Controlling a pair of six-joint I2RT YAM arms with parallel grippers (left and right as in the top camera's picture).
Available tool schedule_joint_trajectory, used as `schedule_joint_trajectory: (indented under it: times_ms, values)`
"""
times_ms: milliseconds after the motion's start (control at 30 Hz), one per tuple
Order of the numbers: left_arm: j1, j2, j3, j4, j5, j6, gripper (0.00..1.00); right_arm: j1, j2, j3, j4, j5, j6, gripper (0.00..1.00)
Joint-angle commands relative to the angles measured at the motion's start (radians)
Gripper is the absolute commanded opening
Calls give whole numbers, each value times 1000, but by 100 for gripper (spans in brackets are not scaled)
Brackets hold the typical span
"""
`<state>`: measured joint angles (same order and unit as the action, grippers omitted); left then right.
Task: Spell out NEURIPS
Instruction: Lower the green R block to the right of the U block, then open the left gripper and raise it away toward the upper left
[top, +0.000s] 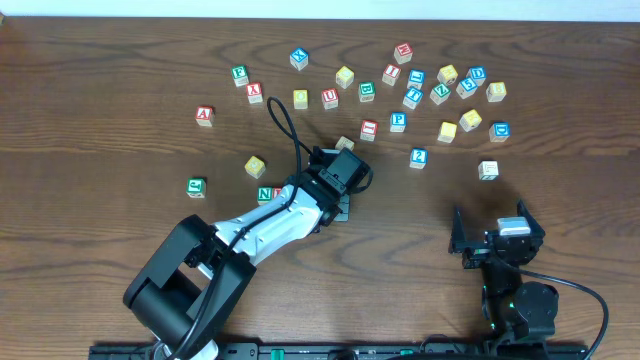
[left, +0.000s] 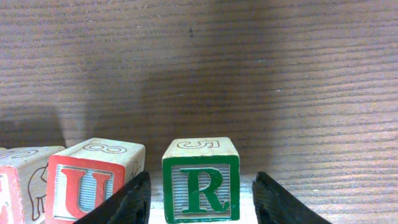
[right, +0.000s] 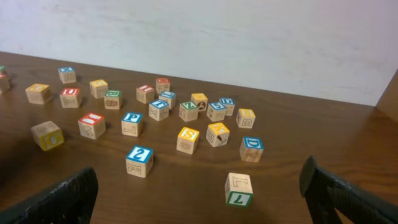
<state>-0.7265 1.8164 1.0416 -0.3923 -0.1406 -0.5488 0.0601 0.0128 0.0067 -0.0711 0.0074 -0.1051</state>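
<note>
A: Where is the green R cube (left: 201, 190)?
B: It stands upright on the table (left: 249, 74), between the fingers (left: 127, 202) of the left gripper (left: 202, 208). There is a thin gap on each side, so those jaws are parted and touch nothing.
A: And its neighbours?
B: The red U cube (left: 87, 185) sits just beside it, on the wrist view's left, not touching. A red-faced cube (left: 22, 180) beyond that is cut off by the frame. From overhead, the green N cube (top: 264, 194) shows beside the arm, around the table's middle.
A: The other letters?
B: The blue P cube (right: 131, 122), red I cube (right: 91, 124) and yellow S cube (right: 188, 138) lie among the loose cubes (right: 205, 109) toward the far edge.
A: The right gripper (right: 196, 186)?
B: Its jaws are spread wide and hold nothing. It sits by the near edge, toward the right corner.
</note>
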Motion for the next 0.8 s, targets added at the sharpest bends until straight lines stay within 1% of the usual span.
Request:
schedule_joint_trajectory:
  times_ms: [0,300,767]
  values:
    - [3,-1,1,-8,-5,6,48,-9,-2,-1,-5,1,14,99]
    - [3,-1,16,-10,-2,14,45,-9,-2,-1,-5,1,15,99]
    - [3,-19,51,-10,-2,21,45,-9,-2,-1,-5,1,14,99]
